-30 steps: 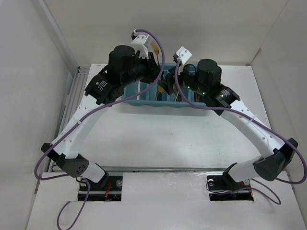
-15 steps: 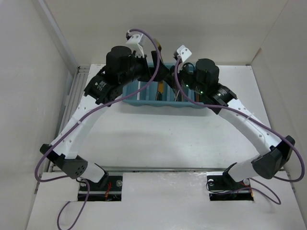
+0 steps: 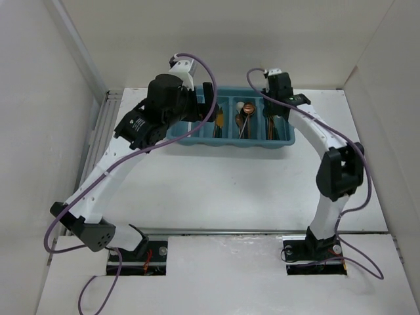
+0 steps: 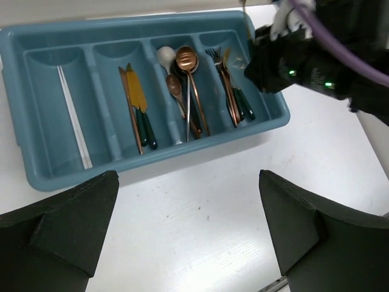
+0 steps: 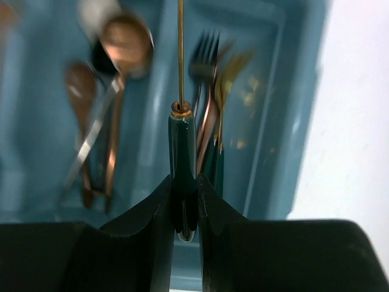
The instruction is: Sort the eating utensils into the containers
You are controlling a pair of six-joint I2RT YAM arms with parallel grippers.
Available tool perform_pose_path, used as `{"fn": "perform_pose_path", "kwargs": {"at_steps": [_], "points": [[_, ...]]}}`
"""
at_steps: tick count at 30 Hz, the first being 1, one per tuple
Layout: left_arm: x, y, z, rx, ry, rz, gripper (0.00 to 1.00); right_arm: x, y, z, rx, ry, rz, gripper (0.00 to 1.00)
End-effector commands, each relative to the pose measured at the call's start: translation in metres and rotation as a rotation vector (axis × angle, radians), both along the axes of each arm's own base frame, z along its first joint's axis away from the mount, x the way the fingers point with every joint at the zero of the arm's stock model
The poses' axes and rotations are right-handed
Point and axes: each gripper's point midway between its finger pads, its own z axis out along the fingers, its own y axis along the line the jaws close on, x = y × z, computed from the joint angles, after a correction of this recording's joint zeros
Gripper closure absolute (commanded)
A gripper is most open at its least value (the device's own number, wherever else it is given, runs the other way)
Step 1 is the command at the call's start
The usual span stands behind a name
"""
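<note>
Left arm: the left hand [image 4: 188, 182] hangs over the white desk [image 4: 200, 237], just in front of the near wall of the teal tray [image 4: 36, 176]. Its fingers [image 4: 73, 219] are spread wide and nothing lies between them.

Tray, compartments taken left to right in the left wrist view:
- First: one long thin white piece [image 4: 74, 118] lying lengthwise.
- Second: the gold knives [image 4: 137, 103] with dark handles, side by side.
- Third: the spoons [image 4: 182, 91], among them a white one [image 4: 165, 56] and a copper one [image 4: 186, 59], bowls toward the far end.
- Fourth: the forks [image 4: 230, 91], gold and copper, with dark green handles toward the near end.

Right arm: the right hand [image 5: 183, 204] is over the right end of the tray, above the fourth compartment. Its fingers [image 5: 149, 231] are pressed onto the dark handle of a green-handled utensil [image 5: 182, 146] and pinch it at the butt end. A thin gold stem runs straight on from the handle. The piece is seen edge-on, so whether it is a fork, knife or spoon cannot be told. Its far end is out of frame, so contact with the tray cannot be judged
</note>
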Motion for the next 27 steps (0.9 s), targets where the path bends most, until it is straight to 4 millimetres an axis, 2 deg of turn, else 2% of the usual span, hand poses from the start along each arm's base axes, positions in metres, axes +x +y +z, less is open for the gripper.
{"fn": "perform_pose_path", "kwargs": {"at_steps": [1, 3, 4, 5, 10, 11, 14, 17, 18, 20, 21, 23, 24, 25, 27], "points": [[-0.006, 0.015, 0.006, 0.008, -0.032, 0.028, 0.0, -0.013, -0.012, -0.021, -0.067, 0.102, -0.061, 0.89], [-0.007, 0.013, 0.0, 0.006, -0.015, 0.022, 0.0, -0.011, -0.025, -0.037, -0.07, 0.144, -0.095, 0.8], [-0.006, 0.017, -0.006, 0.018, 0.001, 0.031, 0.0, -0.008, -0.023, -0.045, -0.066, 0.155, -0.102, 0.74], [-0.008, 0.018, -0.009, 0.022, 0.006, 0.031, 0.0, -0.009, -0.03, -0.05, -0.073, 0.174, -0.127, 0.72], [-0.012, 0.021, -0.04, 0.063, 0.074, 0.034, 0.0, -0.005, -0.036, -0.048, -0.07, 0.148, -0.144, 0.72], [-0.013, 0.025, -0.056, 0.089, 0.11, 0.043, 0.0, -0.004, -0.041, -0.048, -0.069, 0.148, -0.155, 0.72], [-0.021, 0.03, -0.088, 0.126, 0.201, 0.035, 0.0, -0.004, -0.04, -0.051, -0.068, 0.163, -0.148, 0.55], [-0.038, 0.031, -0.146, 0.17, 0.374, -0.017, 0.0, -0.007, -0.039, -0.046, -0.066, 0.167, -0.132, 0.41], [-0.046, 0.039, -0.176, 0.2, 0.465, -0.018, 0.0, -0.008, -0.039, -0.044, -0.064, 0.16, -0.132, 0.34], [-0.055, 0.042, -0.207, 0.21, 0.565, -0.036, 0.0, -0.013, -0.036, -0.043, -0.045, 0.153, -0.115, 0.3], [-0.057, 0.053, -0.234, 0.247, 0.632, -0.016, 0.0, -0.013, -0.036, -0.031, -0.034, 0.121, -0.115, 0.29], [-0.06, 0.062, -0.254, 0.302, 0.678, -0.008, 0.0, -0.02, -0.029, -0.026, -0.043, 0.111, -0.104, 0.28], [-0.06, 0.063, -0.259, 0.318, 0.689, -0.015, 0.0, -0.021, -0.031, -0.02, -0.045, 0.098, -0.11, 0.26], [-0.06, 0.066, -0.273, 0.353, 0.717, -0.018, 0.0, -0.024, -0.026, -0.008, -0.043, 0.072, -0.104, 0.25], [-0.065, 0.065, -0.283, 0.383, 0.747, -0.065, 0.0, -0.032, -0.018, -0.002, -0.055, 0.064, -0.091, 0.24]]}}
